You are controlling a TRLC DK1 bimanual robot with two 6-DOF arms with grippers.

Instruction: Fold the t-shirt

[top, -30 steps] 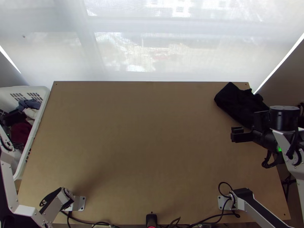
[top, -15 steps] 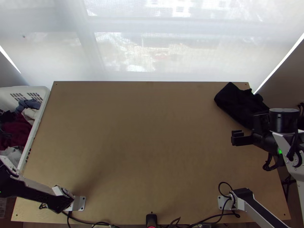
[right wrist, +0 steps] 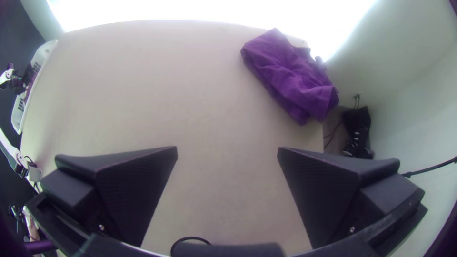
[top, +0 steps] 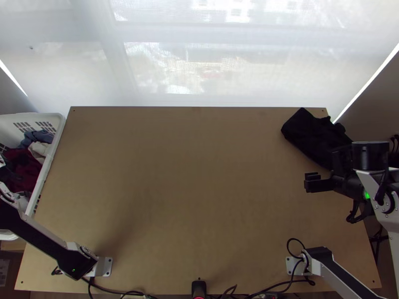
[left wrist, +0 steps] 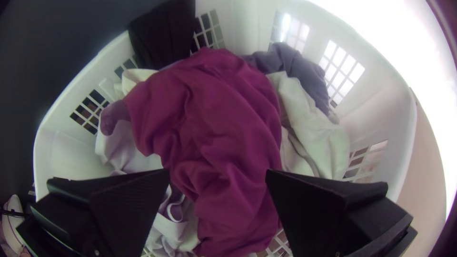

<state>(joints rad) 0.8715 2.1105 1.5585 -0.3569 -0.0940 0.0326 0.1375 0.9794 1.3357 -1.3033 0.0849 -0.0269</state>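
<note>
At the left edge of the top view, my left gripper is over the laundry basket. In the left wrist view this gripper stands open above a bunched magenta-red garment, its fingers not closed on any cloth. My right gripper is above the table's right side, open and empty, as the right wrist view of the gripper confirms. A dark cloth lies in a loosely folded heap at the back right corner; in the right wrist view this cloth looks purple. Which one is the t-shirt, I cannot tell.
White, grey-blue and black cloths share the basket with the magenta one. Bare tabletop stretches between the arms. Cables run along the near edge.
The left arm's links have swung near the basket, first down the picture and then back up a little. The right arm has barely shifted, and the dark cloth lies as before.
</note>
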